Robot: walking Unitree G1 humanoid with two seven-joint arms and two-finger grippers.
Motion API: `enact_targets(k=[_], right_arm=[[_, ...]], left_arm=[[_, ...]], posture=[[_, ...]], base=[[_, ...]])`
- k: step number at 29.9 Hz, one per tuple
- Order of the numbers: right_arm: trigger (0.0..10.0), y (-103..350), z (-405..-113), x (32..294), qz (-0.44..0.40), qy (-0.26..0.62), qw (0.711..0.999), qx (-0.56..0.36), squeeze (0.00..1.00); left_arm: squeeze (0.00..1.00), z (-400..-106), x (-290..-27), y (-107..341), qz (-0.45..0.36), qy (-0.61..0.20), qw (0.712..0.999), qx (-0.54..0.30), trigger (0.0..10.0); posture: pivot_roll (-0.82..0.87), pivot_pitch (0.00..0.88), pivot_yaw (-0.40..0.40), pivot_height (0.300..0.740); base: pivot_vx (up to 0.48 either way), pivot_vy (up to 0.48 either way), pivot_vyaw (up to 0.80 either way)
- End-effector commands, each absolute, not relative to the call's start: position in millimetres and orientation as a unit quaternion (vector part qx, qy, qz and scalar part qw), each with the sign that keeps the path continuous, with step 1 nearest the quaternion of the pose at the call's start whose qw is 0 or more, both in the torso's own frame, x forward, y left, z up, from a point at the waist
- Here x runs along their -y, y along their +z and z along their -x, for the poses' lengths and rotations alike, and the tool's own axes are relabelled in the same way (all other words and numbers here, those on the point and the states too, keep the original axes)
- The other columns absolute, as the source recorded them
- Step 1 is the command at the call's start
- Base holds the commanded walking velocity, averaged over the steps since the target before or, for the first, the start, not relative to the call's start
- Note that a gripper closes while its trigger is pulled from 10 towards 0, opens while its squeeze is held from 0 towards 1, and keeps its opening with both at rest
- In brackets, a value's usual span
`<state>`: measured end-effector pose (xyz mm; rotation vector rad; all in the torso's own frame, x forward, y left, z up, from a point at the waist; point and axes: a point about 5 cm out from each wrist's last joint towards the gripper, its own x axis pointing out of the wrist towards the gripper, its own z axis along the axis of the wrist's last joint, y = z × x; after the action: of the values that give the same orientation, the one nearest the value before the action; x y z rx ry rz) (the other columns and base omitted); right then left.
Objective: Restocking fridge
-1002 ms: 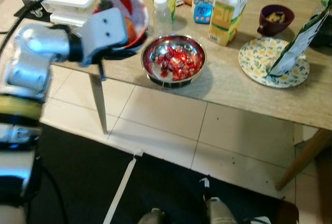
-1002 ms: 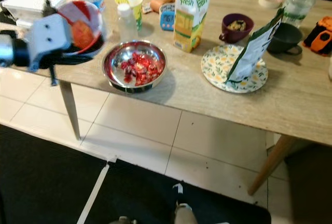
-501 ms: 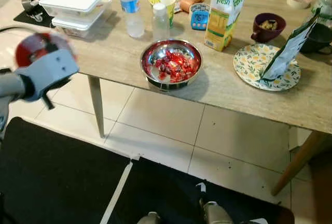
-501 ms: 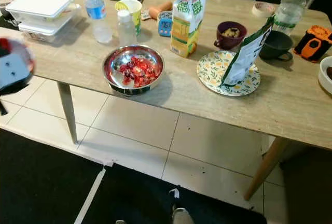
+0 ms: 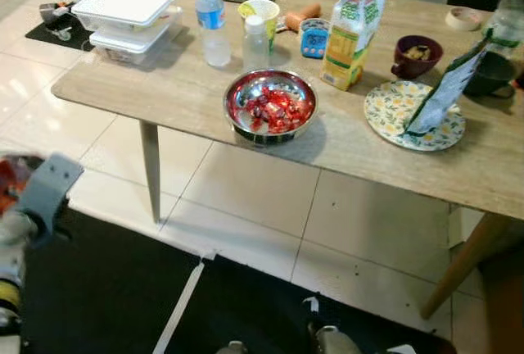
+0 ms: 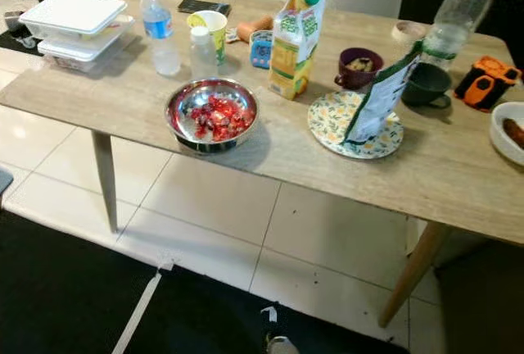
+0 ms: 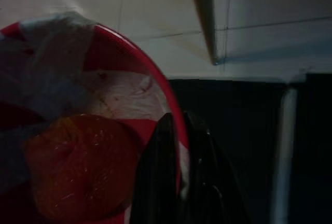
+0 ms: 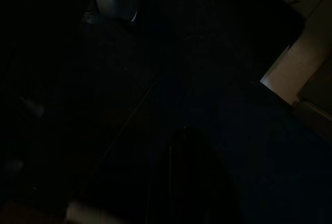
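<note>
My left claw (image 7: 176,130) was pinched on the rim of the red bowl (image 7: 104,130), low beside me off the counter (image 5: 196,92); film-covered, food inside, it looked light but tippy, so I judged the rim hold marginal.

The red bowl (image 7: 104,146) runs off the left wrist view's edge, its contents blurred under plastic wrap. The left arm (image 5: 37,202) is blurred at the picture's left edge. The right wrist view is nearly black. The white bowl (image 6: 509,131) at far right is cut off.
</note>
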<state>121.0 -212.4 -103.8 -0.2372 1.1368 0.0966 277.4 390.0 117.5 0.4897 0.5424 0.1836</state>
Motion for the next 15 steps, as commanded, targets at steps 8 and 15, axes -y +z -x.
enact_targets(k=[8,15], right_arm=[[10.0,-104.3,-119.9,211.8,0.112,0.050,0.832,-0.540,0.00],[10.0,-103.3,-121.6,215.2,0.116,0.046,0.832,-0.540,0.00]], left_arm=[[0.00,-220.8,-384.4,31.9,-0.098,0.230,0.911,-0.329,10.0],[0.00,-185.1,-361.1,-14.5,-0.043,0.251,0.886,-0.388,10.0]], posture=[[-0.06,0.155,0.013,0.740],[-0.07,0.143,0.005,0.740]], base=[[0.000,0.000,0.00],[0.000,0.000,0.00]])
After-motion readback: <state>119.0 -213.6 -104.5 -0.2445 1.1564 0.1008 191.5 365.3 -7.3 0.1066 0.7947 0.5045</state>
